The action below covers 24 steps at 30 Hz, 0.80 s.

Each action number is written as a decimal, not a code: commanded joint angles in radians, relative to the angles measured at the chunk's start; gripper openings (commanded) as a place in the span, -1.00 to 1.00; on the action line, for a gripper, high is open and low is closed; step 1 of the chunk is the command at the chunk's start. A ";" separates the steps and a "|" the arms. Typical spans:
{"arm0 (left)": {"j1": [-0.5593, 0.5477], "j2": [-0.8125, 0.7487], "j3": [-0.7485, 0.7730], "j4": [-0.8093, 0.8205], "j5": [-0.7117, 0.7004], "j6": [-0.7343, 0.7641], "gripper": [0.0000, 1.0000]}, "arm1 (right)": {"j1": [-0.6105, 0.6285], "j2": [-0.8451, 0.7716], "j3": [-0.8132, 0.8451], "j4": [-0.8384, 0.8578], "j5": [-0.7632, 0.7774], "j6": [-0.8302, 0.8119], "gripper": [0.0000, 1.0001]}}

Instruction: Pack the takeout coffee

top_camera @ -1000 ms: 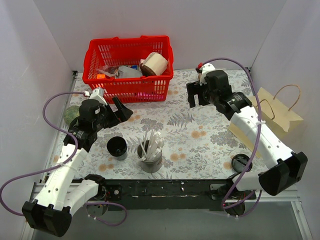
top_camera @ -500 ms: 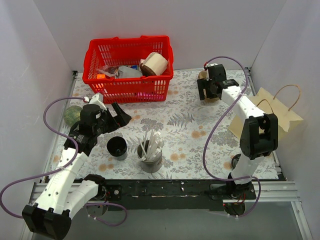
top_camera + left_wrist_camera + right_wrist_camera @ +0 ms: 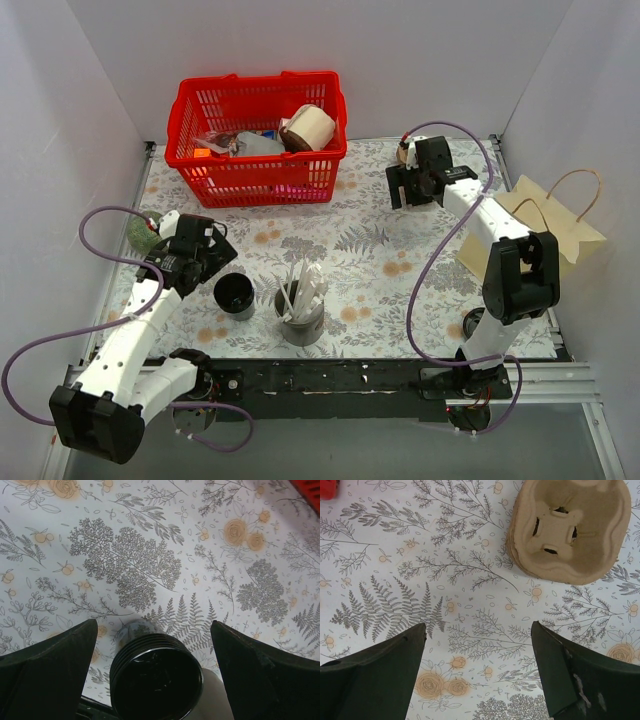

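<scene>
Though open as before, left tool (image 3: 154,627) now downturned beside black cup (image 3: 156,682).

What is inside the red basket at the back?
A tan roll sits at the right end of the red basket, beside a grey bundle and a small orange item. Lower down, something bright pink shows through; anything else is hidden by the mesh wall and those things.

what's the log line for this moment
left gripper: open, at black cup | right gripper: open, near carrier | held: nothing
</scene>
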 commanded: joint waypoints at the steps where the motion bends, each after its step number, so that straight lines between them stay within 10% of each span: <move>1: -0.002 -0.009 0.043 -0.071 -0.027 -0.038 0.96 | -0.004 -0.060 -0.014 0.059 -0.041 0.001 0.85; 24: -0.002 -0.065 0.070 -0.269 0.117 0.100 -0.18 | -0.004 -0.092 -0.066 0.022 0.031 0.028 0.84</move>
